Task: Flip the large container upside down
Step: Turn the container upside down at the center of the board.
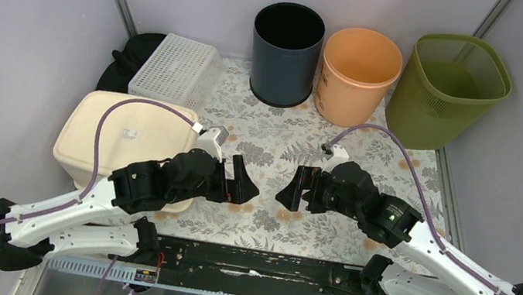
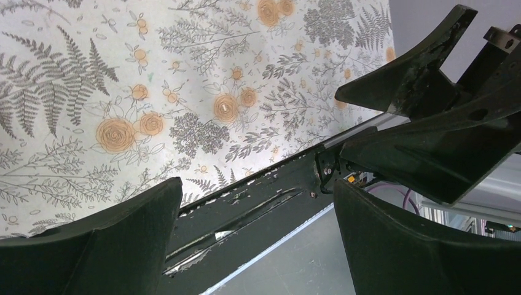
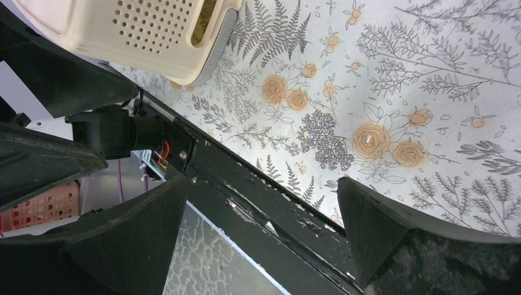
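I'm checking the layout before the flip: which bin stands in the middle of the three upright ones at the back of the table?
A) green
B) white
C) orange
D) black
C: in the top view the orange bin stands between the black bin on its left and the green bin on its right.

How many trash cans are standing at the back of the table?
3. A dark round bin stands on the left, an orange round bin in the middle and a green mesh bin on the right. Another could be hidden behind them, but none shows.
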Controlling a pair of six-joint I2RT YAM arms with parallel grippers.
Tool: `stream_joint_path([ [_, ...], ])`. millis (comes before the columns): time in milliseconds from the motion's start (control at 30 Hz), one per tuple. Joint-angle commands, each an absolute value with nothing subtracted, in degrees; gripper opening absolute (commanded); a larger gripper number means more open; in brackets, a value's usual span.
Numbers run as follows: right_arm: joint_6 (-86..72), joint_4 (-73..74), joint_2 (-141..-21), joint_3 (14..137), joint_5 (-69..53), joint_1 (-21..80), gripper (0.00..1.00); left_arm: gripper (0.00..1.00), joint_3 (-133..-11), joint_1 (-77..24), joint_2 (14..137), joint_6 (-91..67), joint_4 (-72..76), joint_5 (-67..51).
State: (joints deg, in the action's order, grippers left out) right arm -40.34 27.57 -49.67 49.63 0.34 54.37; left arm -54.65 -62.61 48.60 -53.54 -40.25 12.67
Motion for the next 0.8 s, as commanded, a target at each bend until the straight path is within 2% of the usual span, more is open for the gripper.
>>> stream_joint_path([
  [0, -42.85, 19.70, -50.92, 47.45, -2.49, 54.43, 0.99, 1.00, -51.70, -62.86, 48.30, -56.40, -35.64, 13.78],
  [400, -42.66, 13.76, -57.30, 45.30, -6.75, 54.41, 1.00, 1.00, -51.94, -62.87, 50.32, -53.61, -33.77, 12.17],
  [767, -43.90, 13.19, -56.38, 44.31, -8.03, 54.41, 0.99, 1.00, -51.23, -62.85, 51.25, -54.01, -31.91, 10.70],
])
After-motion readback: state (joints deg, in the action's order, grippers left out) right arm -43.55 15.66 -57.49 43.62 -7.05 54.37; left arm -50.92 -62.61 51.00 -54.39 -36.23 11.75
